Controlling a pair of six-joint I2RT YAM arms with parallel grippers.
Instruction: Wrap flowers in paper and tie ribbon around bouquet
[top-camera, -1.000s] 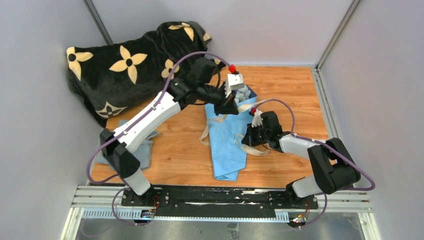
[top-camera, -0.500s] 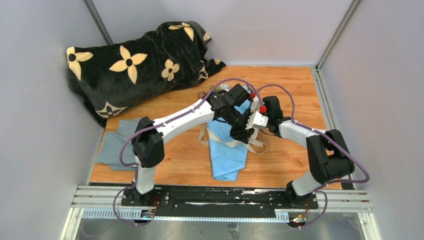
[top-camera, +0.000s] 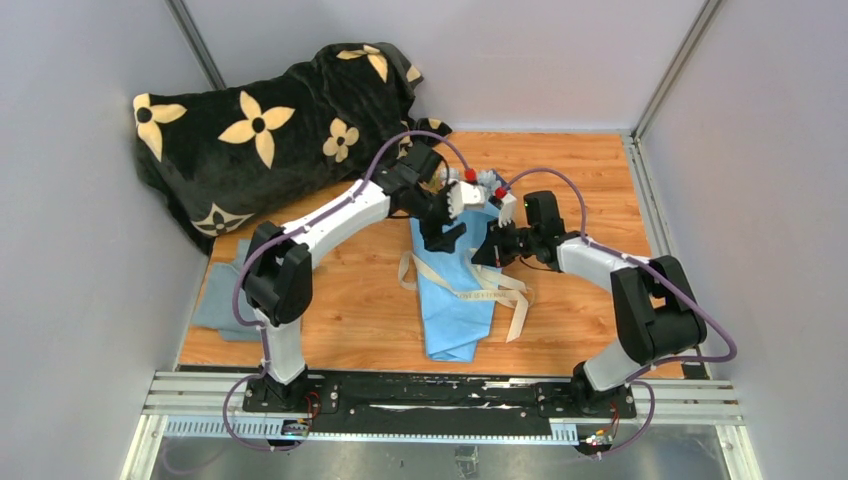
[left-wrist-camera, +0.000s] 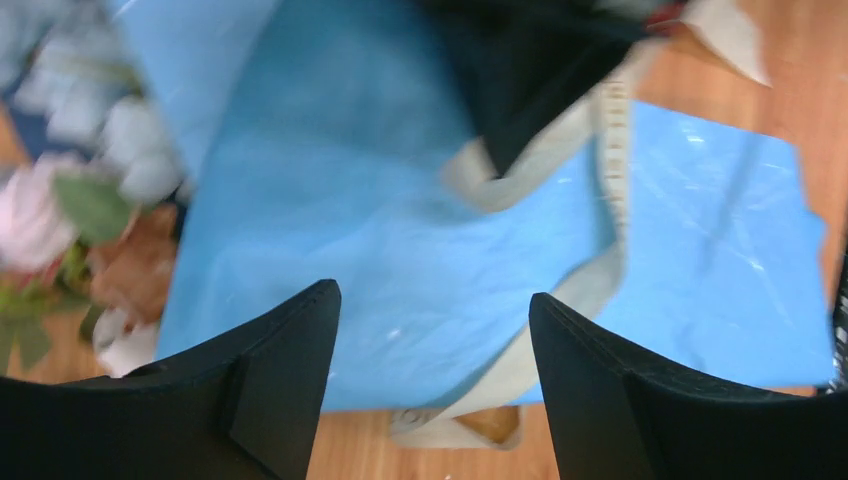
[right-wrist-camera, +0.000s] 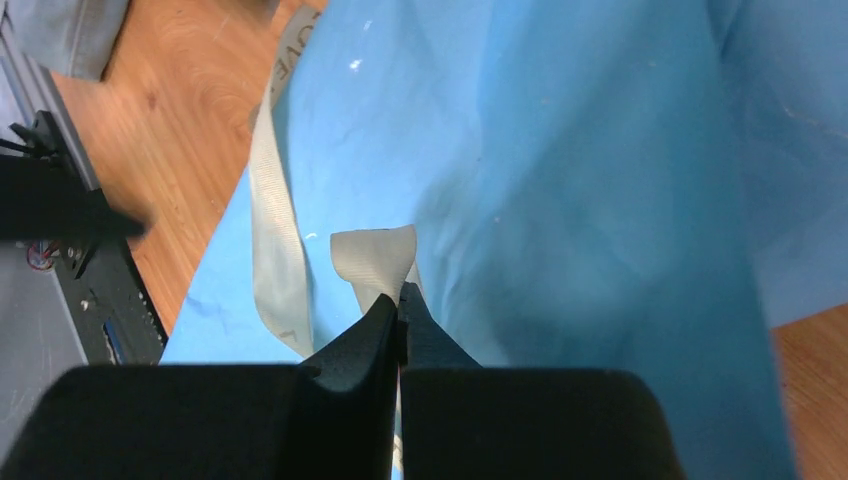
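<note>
- Two steps, and one looks done: the paper (top-camera: 455, 305) is folded around the flowers (left-wrist-camera: 60, 215), lying in the middle of the table (top-camera: 590, 190).
- The ribbon (top-camera: 497, 288) lies loosely across the wrap, not yet tied.
- The right gripper (right-wrist-camera: 400, 292) pinches a ribbon end.
- The left gripper (left-wrist-camera: 435, 300) hovers above the paper, jaws apart, holding nothing.
- A black blanket (top-camera: 260, 120) and a grey cloth (top-camera: 225, 295) lie close together; only the crowded arms seem in each other's way.

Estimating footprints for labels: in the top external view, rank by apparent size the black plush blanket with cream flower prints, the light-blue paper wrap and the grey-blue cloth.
1. black plush blanket, largest.
2. light-blue paper wrap.
3. grey-blue cloth, smallest, though the left arm hides part.
</note>
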